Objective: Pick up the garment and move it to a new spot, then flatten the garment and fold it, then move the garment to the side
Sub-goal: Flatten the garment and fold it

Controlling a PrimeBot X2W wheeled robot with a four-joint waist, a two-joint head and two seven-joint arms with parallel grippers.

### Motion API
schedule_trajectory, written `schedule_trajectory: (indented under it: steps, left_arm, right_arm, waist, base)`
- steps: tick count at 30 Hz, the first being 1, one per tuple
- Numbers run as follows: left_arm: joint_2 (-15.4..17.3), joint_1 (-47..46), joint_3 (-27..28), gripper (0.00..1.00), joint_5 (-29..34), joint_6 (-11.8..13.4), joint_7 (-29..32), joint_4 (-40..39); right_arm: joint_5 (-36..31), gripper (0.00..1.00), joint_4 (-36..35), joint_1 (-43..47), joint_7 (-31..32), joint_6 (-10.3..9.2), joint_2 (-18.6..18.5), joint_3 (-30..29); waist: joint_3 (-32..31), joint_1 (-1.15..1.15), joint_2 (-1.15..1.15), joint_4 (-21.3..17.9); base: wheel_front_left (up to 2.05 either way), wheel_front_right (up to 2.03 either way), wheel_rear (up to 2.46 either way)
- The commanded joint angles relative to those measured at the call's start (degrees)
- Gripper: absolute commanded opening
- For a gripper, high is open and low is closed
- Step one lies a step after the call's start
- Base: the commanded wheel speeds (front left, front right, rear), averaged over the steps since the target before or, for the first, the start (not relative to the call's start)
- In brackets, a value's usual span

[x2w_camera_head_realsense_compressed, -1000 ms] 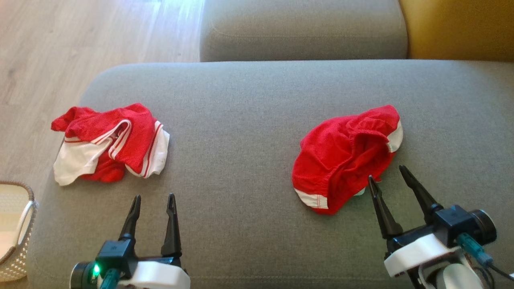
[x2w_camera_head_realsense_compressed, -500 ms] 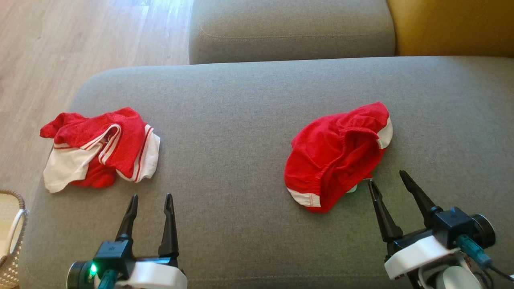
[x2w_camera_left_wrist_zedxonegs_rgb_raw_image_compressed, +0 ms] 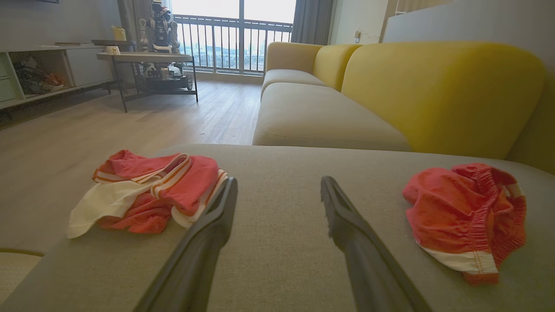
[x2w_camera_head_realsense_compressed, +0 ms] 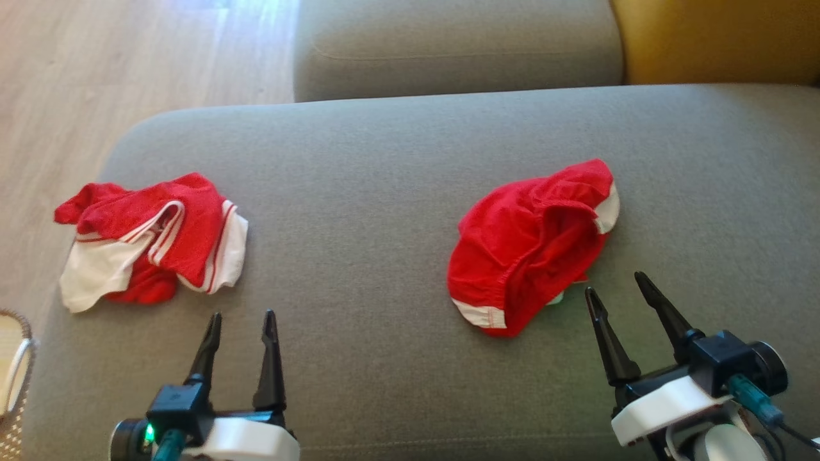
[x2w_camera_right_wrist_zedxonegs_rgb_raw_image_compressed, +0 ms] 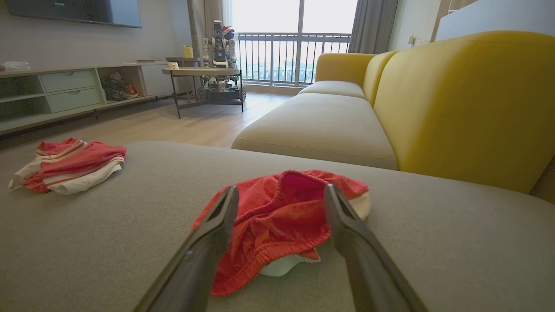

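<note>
A crumpled red garment (x2w_camera_head_realsense_compressed: 528, 246) with white trim lies on the right half of the grey sofa seat (x2w_camera_head_realsense_compressed: 359, 192); it also appears as the red garment (x2w_camera_right_wrist_zedxonegs_rgb_raw_image_compressed: 277, 221) straight ahead in the right wrist view and at the right (x2w_camera_left_wrist_zedxonegs_rgb_raw_image_compressed: 468, 216) of the left wrist view. My right gripper (x2w_camera_head_realsense_compressed: 615, 285) stands open just behind its near right edge, apart from the cloth. A second red and white garment (x2w_camera_head_realsense_compressed: 150, 240) lies crumpled at the seat's left end. My left gripper (x2w_camera_head_realsense_compressed: 242, 317) is open and empty, near that garment's right edge.
A woven basket (x2w_camera_head_realsense_compressed: 13, 371) stands off the seat's left edge on the wooden floor (x2w_camera_head_realsense_compressed: 96, 77). Another grey cushion (x2w_camera_head_realsense_compressed: 455, 45) and a yellow backrest (x2w_camera_head_realsense_compressed: 717, 38) lie beyond. A low table (x2w_camera_right_wrist_zedxonegs_rgb_raw_image_compressed: 204, 82) and shelving (x2w_camera_right_wrist_zedxonegs_rgb_raw_image_compressed: 65, 95) stand across the room.
The head camera has shifted, so the whole scene slid left and turned slightly. The right gripper now sits a little farther back from the red garment's edge. The left gripper keeps its pose.
</note>
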Motion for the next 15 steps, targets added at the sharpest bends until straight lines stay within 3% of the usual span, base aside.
schedule_trajectory:
  steps: [1, 7, 15]
  left_arm:
    - [-0.5, -2.6, 1.2, 1.00, 0.1, -0.1, -0.7, -2.2]
    - [-0.5, -6.9, -3.0, 1.00, -0.7, -2.6, -0.7, -0.7]
    - [-0.5, -20.3, -10.1, 1.00, -8.8, -9.1, -0.7, 5.2]
  right_arm:
    - [0.0, 1.00, -2.0, -2.0, -0.5, -0.02, -0.2, 1.2]
    - [0.0, 1.00, -3.3, -3.5, -0.5, -0.02, -0.2, 0.4]
    - [1.9, 1.00, -6.8, -7.7, -0.5, -0.02, -0.2, 0.5]
  waist:
    - [0.4, 0.00, 0.00, -0.7]
    - [3.3, 0.00, 0.00, -5.1]
    - [11.6, 0.00, 0.00, -13.6]
  base:
    - [0.00, 0.00, 0.00]
    - [0.00, 0.00, 0.00]
    - [0.00, 0.00, 0.00]
